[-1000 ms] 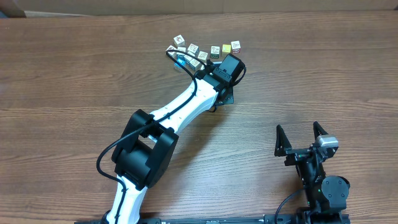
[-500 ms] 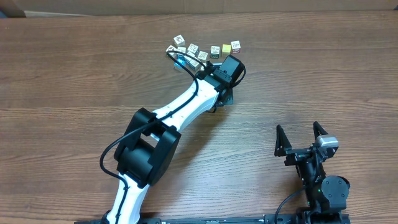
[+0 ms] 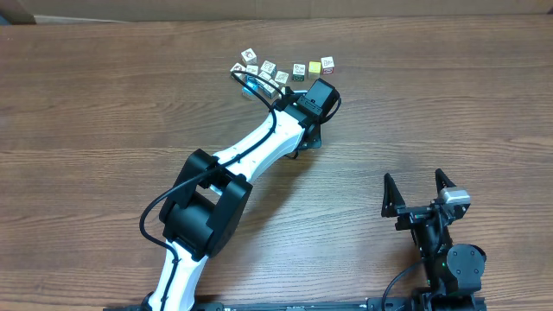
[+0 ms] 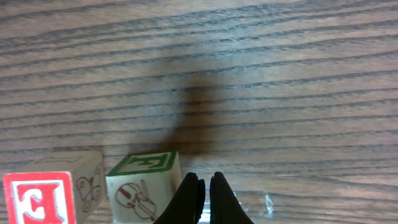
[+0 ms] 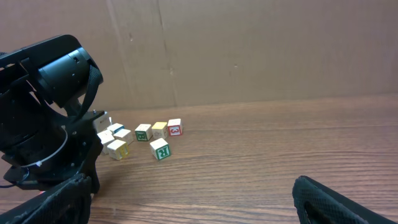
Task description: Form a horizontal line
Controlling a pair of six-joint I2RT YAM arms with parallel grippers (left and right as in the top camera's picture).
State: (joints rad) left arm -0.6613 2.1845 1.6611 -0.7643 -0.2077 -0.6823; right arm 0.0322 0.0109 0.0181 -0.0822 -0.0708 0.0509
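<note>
On the grained brown wooden table (image 3: pixel 104 112), well short of a plain cardboard wall (image 5: pixel 249 50), the left gripper (image 4: pixel 206 182) is pinched closed on nothing. The right gripper (image 3: pixel 414 180) gapes empty at five o'clock. The horizontal line (image 3: pixel 313 66), tiny square-edged blocks ending in a red-faced one, sits at twelve o'clock. Overhead, their pictures are too small to read.

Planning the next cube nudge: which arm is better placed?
Left. The left tool, shut, sits right beside the green-edged cube, in a row with the red-faced cube. The right tool stands open, parked well away from every cube.
</note>
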